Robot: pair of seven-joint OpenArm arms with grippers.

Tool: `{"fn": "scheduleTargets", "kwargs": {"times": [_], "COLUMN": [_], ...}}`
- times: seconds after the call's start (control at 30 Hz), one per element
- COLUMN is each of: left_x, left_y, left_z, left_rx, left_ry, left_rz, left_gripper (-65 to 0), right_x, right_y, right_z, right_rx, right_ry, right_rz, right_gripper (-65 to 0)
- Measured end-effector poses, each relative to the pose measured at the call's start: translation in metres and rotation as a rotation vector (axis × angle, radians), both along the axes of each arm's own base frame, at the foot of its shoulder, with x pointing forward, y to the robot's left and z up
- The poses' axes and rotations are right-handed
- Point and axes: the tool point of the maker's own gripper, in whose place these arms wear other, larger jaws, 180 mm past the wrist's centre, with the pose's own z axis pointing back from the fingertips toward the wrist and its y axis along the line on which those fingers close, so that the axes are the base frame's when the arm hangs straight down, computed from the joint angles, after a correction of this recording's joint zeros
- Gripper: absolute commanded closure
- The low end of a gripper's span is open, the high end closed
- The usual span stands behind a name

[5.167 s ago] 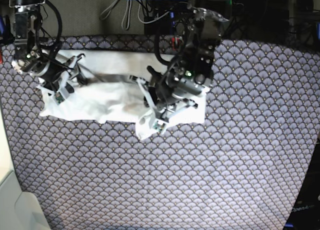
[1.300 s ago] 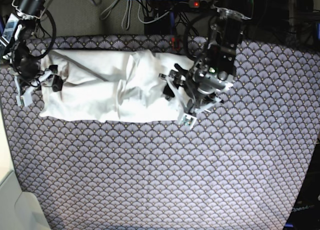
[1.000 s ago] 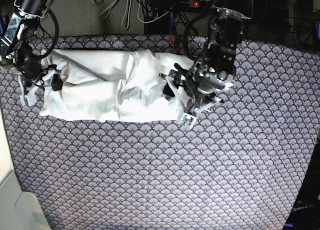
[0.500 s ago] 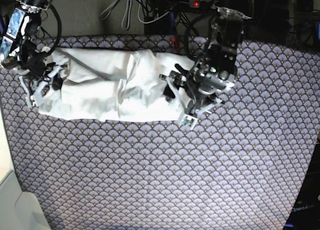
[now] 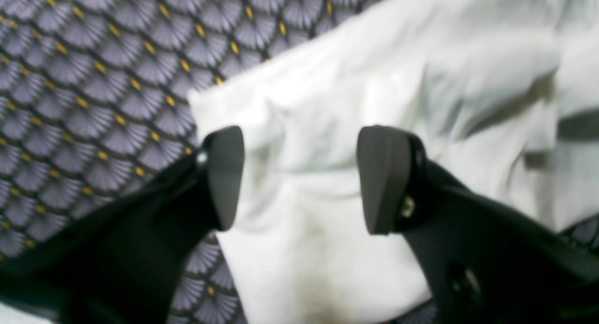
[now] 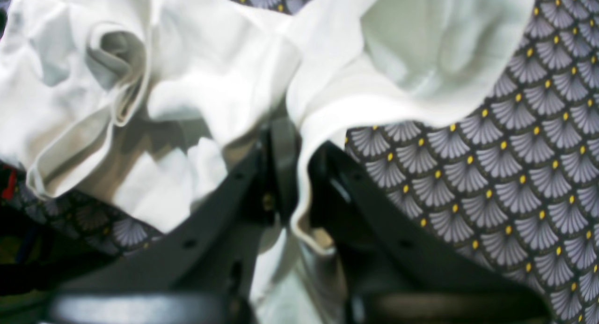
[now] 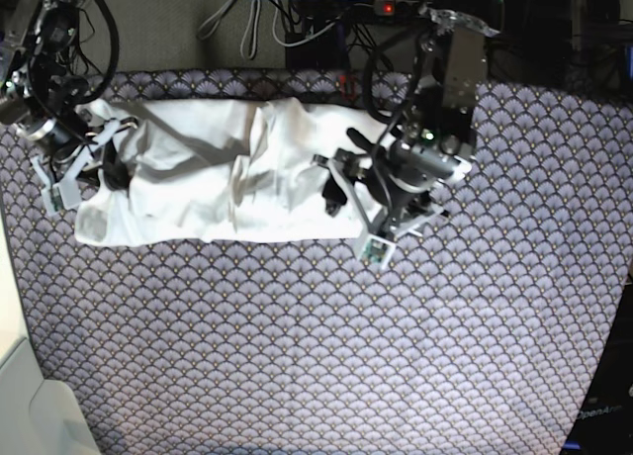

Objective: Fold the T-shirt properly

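Note:
The white T-shirt (image 7: 218,173) lies as a long wrinkled band across the back of the patterned table cover (image 7: 326,356). My right gripper (image 7: 77,166) is at the shirt's left end. In the right wrist view the gripper (image 6: 303,174) is shut on a fold of the T-shirt (image 6: 196,80), with the end bunched and lifted off the cover. My left gripper (image 7: 354,213) is at the shirt's right end. In the left wrist view it (image 5: 304,179) is open, its fingers (image 5: 224,174) straddling a corner of the T-shirt (image 5: 374,80) that lies flat beneath them.
Cables and a power strip with a red light (image 7: 386,8) lie behind the table's back edge. A pale object (image 7: 25,406) sits at the front left corner. The patterned cover extends bare toward the front and right.
My right gripper has closed on the shirt's left end and raised it, casting a shadow at the lower left corner. My left arm has shifted slightly forward, and its gripper has opened.

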Motion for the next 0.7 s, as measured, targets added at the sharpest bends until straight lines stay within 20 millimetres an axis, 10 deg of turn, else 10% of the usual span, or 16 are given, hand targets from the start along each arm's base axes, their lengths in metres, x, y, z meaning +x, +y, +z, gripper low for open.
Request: {"fn": "scheduleTargets", "kwargs": {"times": [0.3, 0.5, 0.7], "left_x": [0.004, -0.003, -0.018], "left_y": [0.025, 0.103, 0.103], "left_z": [0.026, -0.013, -0.058], "left_rx": [-0.040, 0.034, 0.026], "left_ry": [-0.075, 0.036, 0.177], "left_rz": [0.091, 0.296, 0.309], "left_gripper": [-38.0, -38.0, -38.0], "right_x": [-0.005, -0.005, -0.005], "right_y": [0.002, 0.019, 0.027], "right_z": [0.002, 0.017, 0.022], "right_rx": [-0.046, -0.027, 0.022], "right_ry": [0.034, 0.008, -0.011], "right_rz": [0.019, 0.056, 0.073], "right_gripper": [0.0, 0.0, 0.0]}}
